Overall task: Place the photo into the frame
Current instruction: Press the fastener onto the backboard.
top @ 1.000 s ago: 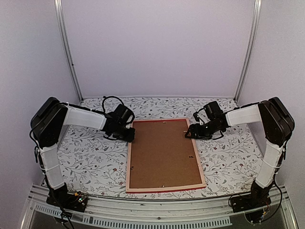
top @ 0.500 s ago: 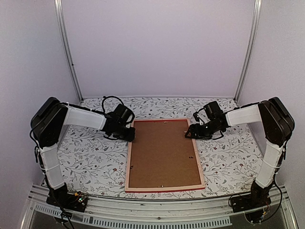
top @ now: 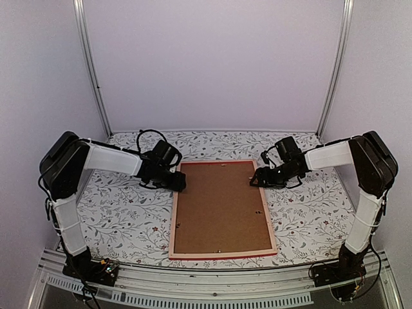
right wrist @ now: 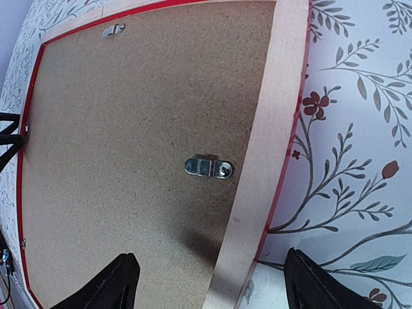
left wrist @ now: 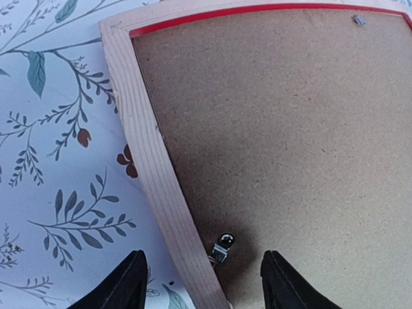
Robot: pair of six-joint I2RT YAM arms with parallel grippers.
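The frame lies face down in the middle of the table, pale wood back up, with the brown backing board filling it. The photo is hidden. My left gripper is open and straddles the frame's left rail near its far corner, above a small metal clip. My right gripper is open and straddles the right rail near the far right corner, beside a metal turn tab. Neither gripper holds anything.
The table has a white cloth printed with leaves and flowers. White walls and two metal posts close the back. More metal tabs sit round the backing board's edge.
My left gripper has opened wider, over the frame's left rail. The frame and the right arm have not visibly moved.
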